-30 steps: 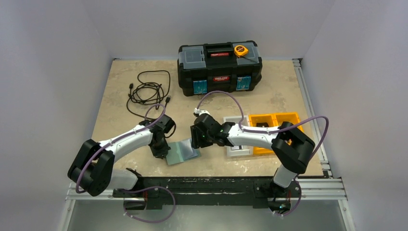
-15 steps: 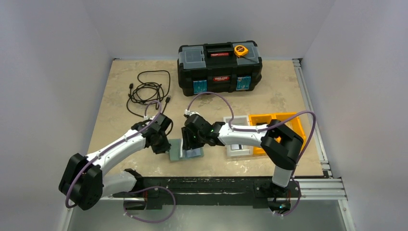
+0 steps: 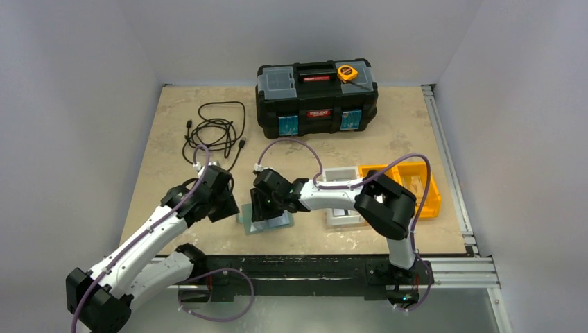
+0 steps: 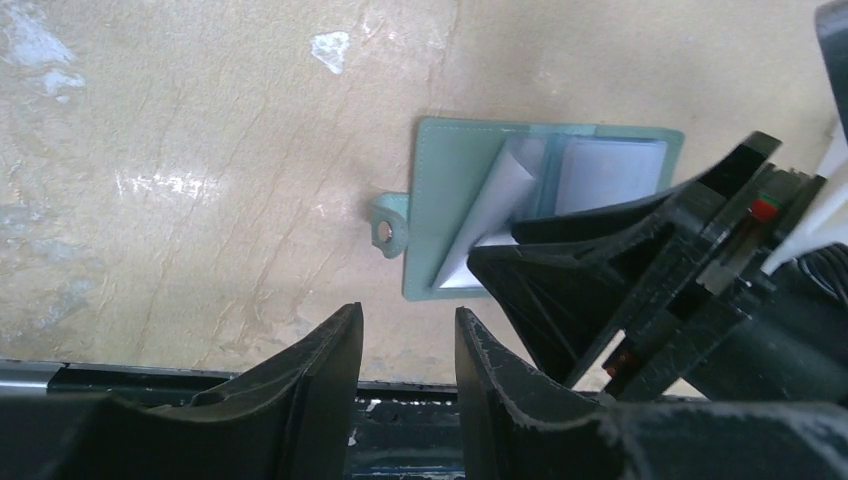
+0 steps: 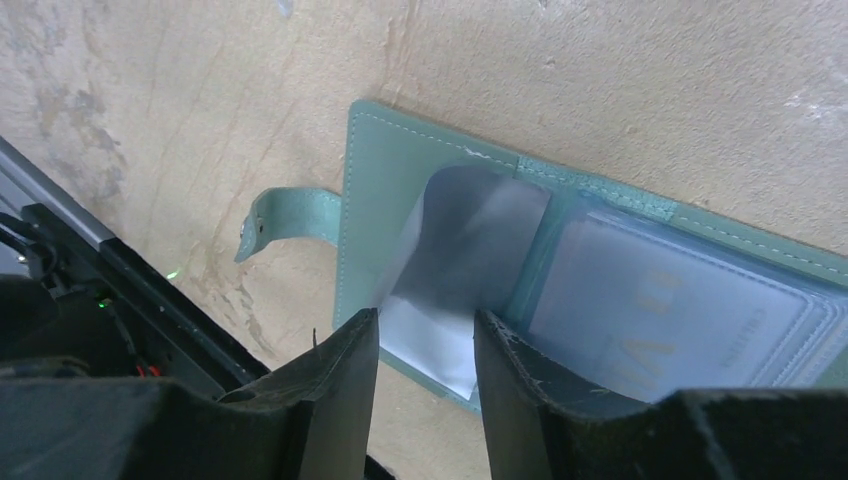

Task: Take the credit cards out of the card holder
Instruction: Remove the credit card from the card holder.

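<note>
The teal card holder (image 3: 274,223) lies open and flat near the table's front edge, its side tab (image 4: 388,226) pointing left. Inside it are pale blue pockets (image 5: 660,300), and one loose pocket leaf (image 5: 465,240) curls upward. The credit cards are hidden; only faint lettering shows through the right pocket. My right gripper (image 5: 425,325) hangs open just above the left pocket's lower edge, with nothing pinched. My left gripper (image 4: 408,330) stands open and empty, apart from the holder, which lies on its right, close to the front rail. In the left wrist view the right gripper (image 4: 640,270) covers the holder's right half.
A black toolbox (image 3: 317,97) with a yellow tape measure (image 3: 347,72) on its lid stands at the back. A coiled black cable (image 3: 213,132) lies at the back left. A white bin (image 3: 343,201) and an orange bin (image 3: 409,187) sit right of the holder. The black front rail (image 4: 150,375) is close by.
My left gripper has opened, let go of the holder's left edge and risen. The holder now lies flat and open. My right gripper slid left over it.
</note>
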Tool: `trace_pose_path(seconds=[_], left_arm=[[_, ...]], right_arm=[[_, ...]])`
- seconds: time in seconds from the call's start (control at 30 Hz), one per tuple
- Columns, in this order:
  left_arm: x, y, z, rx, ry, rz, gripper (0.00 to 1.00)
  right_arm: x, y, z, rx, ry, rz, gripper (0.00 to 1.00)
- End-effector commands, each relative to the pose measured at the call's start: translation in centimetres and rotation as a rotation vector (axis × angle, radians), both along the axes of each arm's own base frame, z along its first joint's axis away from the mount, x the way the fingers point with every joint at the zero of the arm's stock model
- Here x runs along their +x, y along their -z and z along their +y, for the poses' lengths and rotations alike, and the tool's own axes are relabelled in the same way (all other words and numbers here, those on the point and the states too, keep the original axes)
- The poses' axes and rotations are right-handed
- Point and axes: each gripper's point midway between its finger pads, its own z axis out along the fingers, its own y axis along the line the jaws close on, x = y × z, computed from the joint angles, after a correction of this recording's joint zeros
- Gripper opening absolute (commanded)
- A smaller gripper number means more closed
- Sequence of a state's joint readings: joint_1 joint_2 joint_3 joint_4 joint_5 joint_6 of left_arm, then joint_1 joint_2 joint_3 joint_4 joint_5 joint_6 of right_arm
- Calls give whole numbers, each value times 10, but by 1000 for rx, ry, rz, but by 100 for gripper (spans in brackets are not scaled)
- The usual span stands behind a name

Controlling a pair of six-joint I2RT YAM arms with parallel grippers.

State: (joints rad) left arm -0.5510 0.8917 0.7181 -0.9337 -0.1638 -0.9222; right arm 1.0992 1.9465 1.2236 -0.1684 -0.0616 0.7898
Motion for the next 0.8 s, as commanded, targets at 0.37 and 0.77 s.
trace_pose_path(seconds=[0.37,0.77], left_arm=[[18,-54,-68,-230,170,-81,38],[37,-25,-113,16,278,-16,37]], right_arm=[[25,-85,-30,151,132,-99,53],[57,-68,-155,64,373,-149,53]])
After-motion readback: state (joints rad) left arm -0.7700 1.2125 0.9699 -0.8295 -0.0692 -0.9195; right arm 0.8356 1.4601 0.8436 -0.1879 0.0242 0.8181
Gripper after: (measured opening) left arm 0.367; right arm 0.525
